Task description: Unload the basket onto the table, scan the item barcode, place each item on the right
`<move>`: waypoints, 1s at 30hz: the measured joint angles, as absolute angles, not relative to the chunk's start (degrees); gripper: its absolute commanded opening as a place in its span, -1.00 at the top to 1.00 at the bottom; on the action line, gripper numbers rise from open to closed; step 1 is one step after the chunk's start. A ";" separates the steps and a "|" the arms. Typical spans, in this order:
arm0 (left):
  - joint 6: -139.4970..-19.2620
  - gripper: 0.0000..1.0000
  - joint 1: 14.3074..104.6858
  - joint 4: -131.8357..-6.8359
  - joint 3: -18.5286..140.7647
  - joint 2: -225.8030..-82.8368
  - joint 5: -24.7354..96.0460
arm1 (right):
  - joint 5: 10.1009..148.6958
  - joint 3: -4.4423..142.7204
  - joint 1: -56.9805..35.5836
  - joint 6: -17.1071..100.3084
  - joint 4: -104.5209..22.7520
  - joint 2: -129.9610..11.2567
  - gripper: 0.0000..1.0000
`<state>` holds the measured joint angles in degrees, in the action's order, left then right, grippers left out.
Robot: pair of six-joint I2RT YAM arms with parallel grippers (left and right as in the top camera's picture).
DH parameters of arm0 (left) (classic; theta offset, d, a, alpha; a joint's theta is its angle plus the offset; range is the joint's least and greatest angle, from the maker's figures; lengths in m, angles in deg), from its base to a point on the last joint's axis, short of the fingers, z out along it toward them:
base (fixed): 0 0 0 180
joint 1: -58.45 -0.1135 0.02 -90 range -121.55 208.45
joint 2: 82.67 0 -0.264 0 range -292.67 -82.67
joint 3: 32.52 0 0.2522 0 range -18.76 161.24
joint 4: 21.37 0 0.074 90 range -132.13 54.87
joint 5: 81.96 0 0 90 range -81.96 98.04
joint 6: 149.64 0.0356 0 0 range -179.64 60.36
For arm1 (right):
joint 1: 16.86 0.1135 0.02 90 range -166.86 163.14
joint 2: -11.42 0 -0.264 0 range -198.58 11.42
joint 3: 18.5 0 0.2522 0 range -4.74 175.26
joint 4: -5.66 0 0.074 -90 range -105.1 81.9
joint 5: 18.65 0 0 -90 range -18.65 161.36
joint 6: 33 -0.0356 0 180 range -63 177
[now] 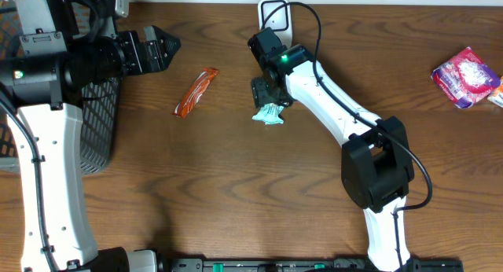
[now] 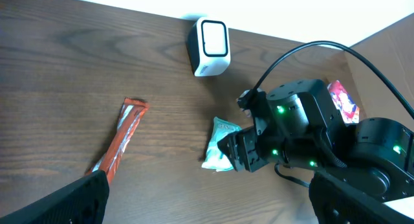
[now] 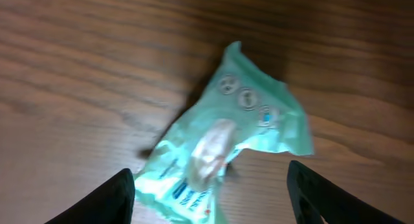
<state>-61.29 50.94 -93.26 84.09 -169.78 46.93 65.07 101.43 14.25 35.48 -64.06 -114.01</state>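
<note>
while the right tool (image 1: pixel 266 93) hangs low over the middle of the worktop (image 1: pixel 236 193), the mint-green packet (image 1: pixel 269 115) lies on the wood directly beneath it, poking out past the fingertips on the side away from the white scanner (image 1: pixel 273 16). seen from the right wrist, the packet (image 3: pixel 226 140) sits crumpled between the two dark fingers (image 3: pixel 116 198), which stand spread to either side and touch neither edge; this tool is released and grasps nothing. the scanner stands at the far edge of the worktop, near the packet but apart from it, with the right arm's wrist between them in the overhead view. the left tool (image 1: pixel 161 48) is off to the left, beside the black mesh basket (image 1: pixel 98 123), its jaws spread wide and empty. an orange-red bar (image 1: pixel 196 91) lies between the two tools, apart from the packet. a pink pouch (image 1: pixel 465 75) rests well away at the right edge.
</note>
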 measured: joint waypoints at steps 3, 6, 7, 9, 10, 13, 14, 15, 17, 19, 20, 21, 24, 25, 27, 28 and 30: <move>-61.29 -0.96 50.94 -93.26 84.09 -169.78 46.91 | 63.61 101.43 14.23 33.91 -63.91 -114.01 -0.38; -61.29 -0.96 50.94 -93.26 84.09 -169.78 46.91 | 62.73 101.43 14.25 32.97 -63.43 -114.01 -0.28; -61.29 -0.96 50.94 -93.26 84.09 -169.78 46.91 | 62.54 101.43 14.25 32.75 -63.34 -114.01 -0.23; -61.29 -0.96 50.94 -93.26 84.09 -169.78 46.91 | 62.36 101.43 14.25 32.16 -63.12 -114.03 -0.18; -61.29 -0.96 50.94 -93.26 84.09 -169.78 46.93 | 62.27 101.43 14.25 31.98 -62.93 -114.03 -0.17; -61.29 -0.96 50.94 -93.26 84.09 -169.78 46.91 | 62.25 101.43 14.25 31.90 -62.49 -114.05 -0.17; -61.29 -0.96 50.94 -93.26 84.09 -169.78 46.91 | 62.25 101.43 14.25 31.83 -62.42 -114.05 -0.17; -61.29 -0.96 50.94 -93.26 84.09 -169.78 46.91 | 62.25 101.43 14.25 31.81 -62.45 -114.07 -0.17; -61.29 -0.96 50.94 -93.26 84.09 -169.78 46.91 | 62.23 101.43 14.25 31.79 -62.42 -114.09 -0.17; -61.29 -0.96 50.94 -93.26 84.09 -169.78 46.91 | 62.23 101.43 14.23 31.79 -62.45 -114.11 -0.17; -61.29 -0.96 50.94 -93.26 84.09 -169.78 46.91 | 62.23 101.43 14.23 31.79 -62.45 -114.11 -0.15; -61.29 -0.97 50.94 -93.26 84.09 -169.78 46.91 | 62.23 101.43 14.25 31.79 -62.42 -114.11 -0.12; -61.29 -0.96 50.94 -93.26 84.09 -169.78 46.91 | 62.14 101.43 14.25 31.74 -62.51 -114.11 -0.08; -61.29 -0.96 50.94 -93.26 84.09 -169.78 46.91 | 62.08 101.43 14.25 31.77 -62.58 -114.11 -0.04; -61.29 -0.96 50.94 -93.26 84.09 -169.78 46.91 | 62.05 101.43 14.25 31.74 -62.75 -114.14 -0.01; -61.29 -0.96 50.94 -93.26 84.09 -169.78 46.91 | 62.03 101.43 14.25 31.72 -62.88 -114.14 -0.01; -61.29 -0.96 50.94 -93.26 84.09 -169.78 46.91 | 62.01 101.43 14.25 31.72 -63.12 -114.14 0.00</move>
<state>-61.29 50.94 -93.26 84.09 -169.78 46.91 62.01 101.43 14.25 31.72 -63.12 -114.14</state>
